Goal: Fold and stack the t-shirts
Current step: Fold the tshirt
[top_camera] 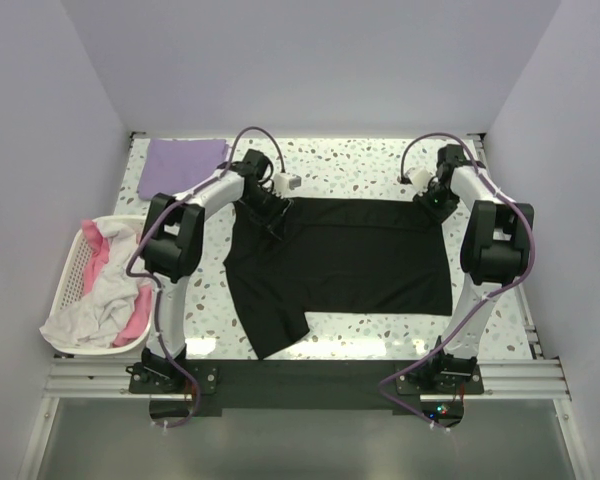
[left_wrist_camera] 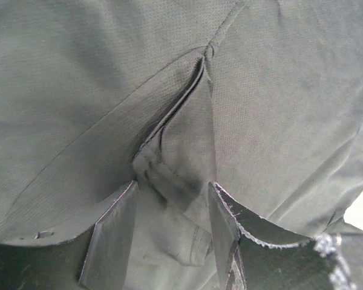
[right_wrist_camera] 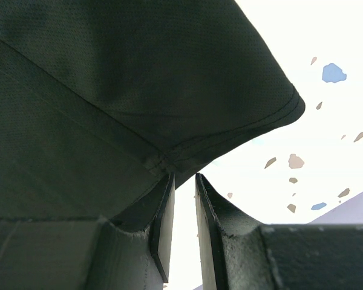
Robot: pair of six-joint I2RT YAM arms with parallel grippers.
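A black t-shirt (top_camera: 360, 260) lies partly folded in the middle of the table, one sleeve (top_camera: 272, 322) pointing toward the near edge. My left gripper (top_camera: 270, 210) is down on the shirt's far left part. In the left wrist view it (left_wrist_camera: 172, 193) is open, with a raised fold of black fabric (left_wrist_camera: 181, 145) between the spread fingers (left_wrist_camera: 112, 235). My right gripper (top_camera: 428, 200) is at the shirt's far right corner. In the right wrist view it (right_wrist_camera: 184, 178) stands narrowly open and empty, the shirt's hem corner (right_wrist_camera: 163, 160) just beyond the fingertips.
A folded purple shirt (top_camera: 185, 165) lies at the back left of the speckled table (top_camera: 360, 175). A white basket (top_camera: 72, 262) with white and pink clothes stands off the left edge. White walls close in the table on three sides.
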